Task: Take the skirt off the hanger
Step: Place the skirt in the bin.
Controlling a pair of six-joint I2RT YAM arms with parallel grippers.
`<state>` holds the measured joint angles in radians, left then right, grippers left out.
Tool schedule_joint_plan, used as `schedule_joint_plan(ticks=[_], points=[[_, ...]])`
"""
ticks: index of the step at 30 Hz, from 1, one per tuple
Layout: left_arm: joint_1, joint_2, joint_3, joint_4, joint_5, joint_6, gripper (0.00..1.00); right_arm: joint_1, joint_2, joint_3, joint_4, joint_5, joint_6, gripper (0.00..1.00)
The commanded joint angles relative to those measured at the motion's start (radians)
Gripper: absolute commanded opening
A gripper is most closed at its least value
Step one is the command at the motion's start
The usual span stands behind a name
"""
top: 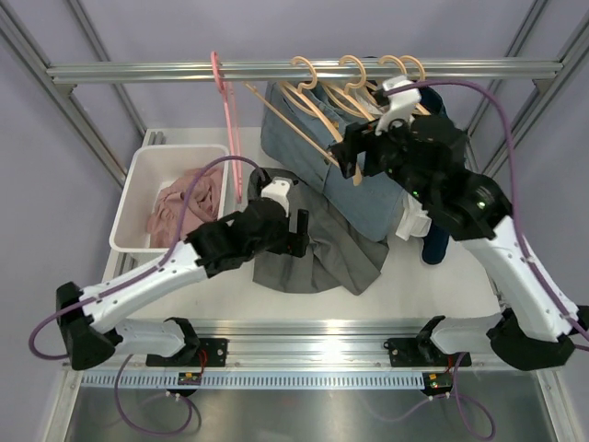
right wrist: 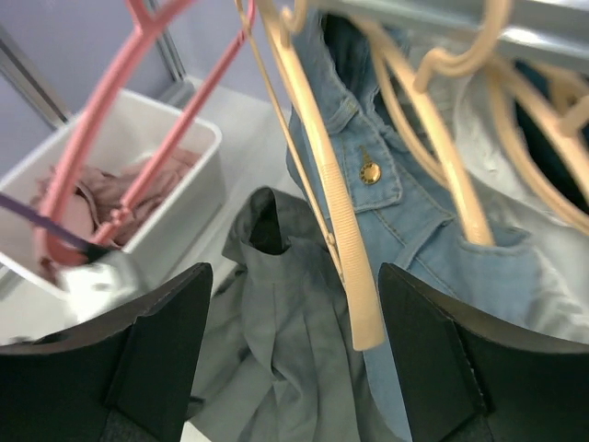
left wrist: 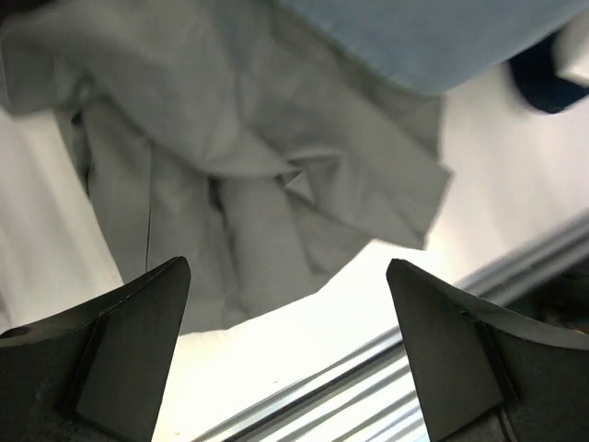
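The grey skirt (top: 322, 253) lies crumpled on the white table, off any hanger; it also shows in the left wrist view (left wrist: 258, 184) and the right wrist view (right wrist: 294, 350). A bare beige hanger (right wrist: 345, 249) hangs from the rail (top: 304, 70) just above it, its arm end between my right fingers. My right gripper (top: 357, 158) is open beside that hanger, touching nothing, and shows in its own view (right wrist: 290, 359). My left gripper (top: 299, 230) is open and empty well above the skirt's middle, and shows in its own view (left wrist: 285, 350).
A denim garment (top: 368, 184) hangs on further beige hangers (top: 368, 78). An empty pink hanger (top: 228, 120) hangs at the left. A white bin (top: 138, 198) with pink cloth (top: 189, 203) stands at the left. A dark blue garment hangs by the right arm.
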<state>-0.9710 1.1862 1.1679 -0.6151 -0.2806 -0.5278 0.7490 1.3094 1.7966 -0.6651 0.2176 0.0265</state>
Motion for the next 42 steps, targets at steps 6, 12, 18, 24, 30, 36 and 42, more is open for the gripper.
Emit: schedule_joint_plan(ticks=[6,12,18,24,30,36,42], points=[[-0.067,0.301,0.081,0.061,-0.255,-0.299,0.99,-0.002,-0.172,0.119,-0.064,0.003,0.056,0.82],[0.021,0.453,0.082,0.212,-0.106,-0.356,0.99,-0.002,-0.306,0.032,-0.019,-0.041,0.061,0.82],[0.045,0.541,0.153,0.132,-0.152,-0.365,0.99,-0.002,-0.344,0.012,-0.037,-0.044,0.049,0.82],[0.078,0.645,0.19,0.109,-0.117,-0.414,0.99,-0.002,-0.369,-0.025,-0.007,-0.058,0.056,0.82],[0.172,0.756,0.214,0.12,-0.068,-0.382,0.99,-0.004,-0.4,-0.036,-0.016,-0.058,0.058,0.82],[0.152,0.976,0.456,-0.086,-0.181,-0.304,0.99,-0.002,-0.429,-0.066,-0.007,-0.05,0.058,0.82],[0.1,1.018,0.42,-0.072,-0.184,-0.259,0.81,-0.003,-0.446,-0.065,0.001,-0.058,0.064,0.82]])
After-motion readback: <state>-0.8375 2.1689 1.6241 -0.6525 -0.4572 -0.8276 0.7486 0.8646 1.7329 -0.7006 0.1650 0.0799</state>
